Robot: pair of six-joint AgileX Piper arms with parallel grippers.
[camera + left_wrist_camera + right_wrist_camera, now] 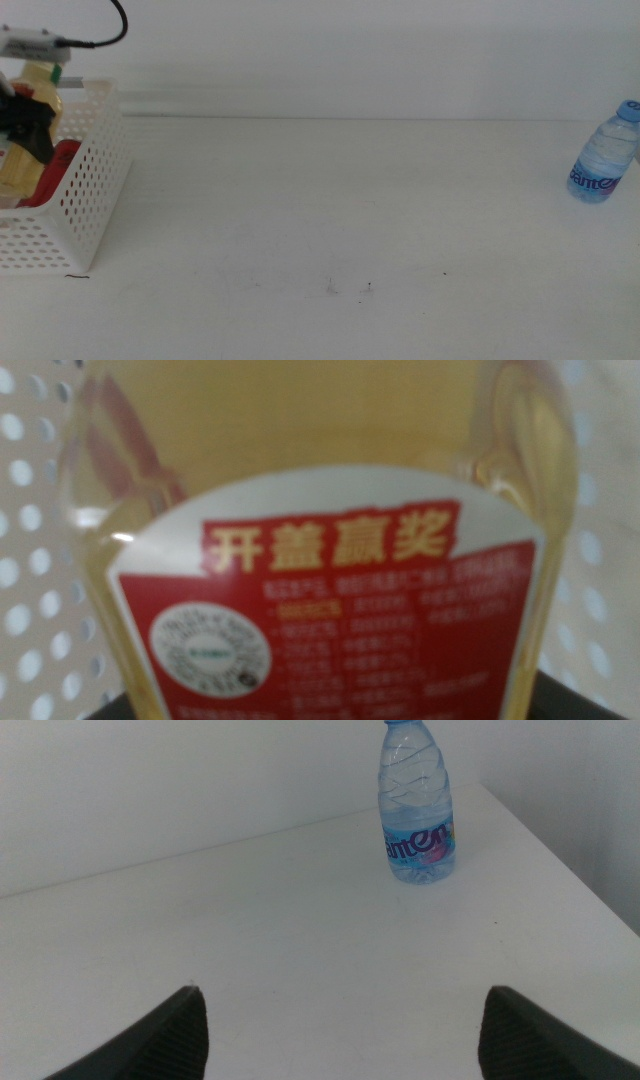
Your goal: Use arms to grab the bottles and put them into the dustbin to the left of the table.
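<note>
A white table [330, 200] carried a perforated white dustbin [85, 190]. Over the dustbin, the left gripper [25, 120] clamped a yellow-juice bottle [320, 510]. Far from the dustbin stood a water bottle [416, 805], ahead of the right gripper [340, 1030], its jaws spread apart.

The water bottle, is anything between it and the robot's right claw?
No, nothing visible is in the way. In the right wrist view only bare white table lies between the open right gripper and the upright water bottle. The left gripper holds the juice bottle over the basket.
</note>
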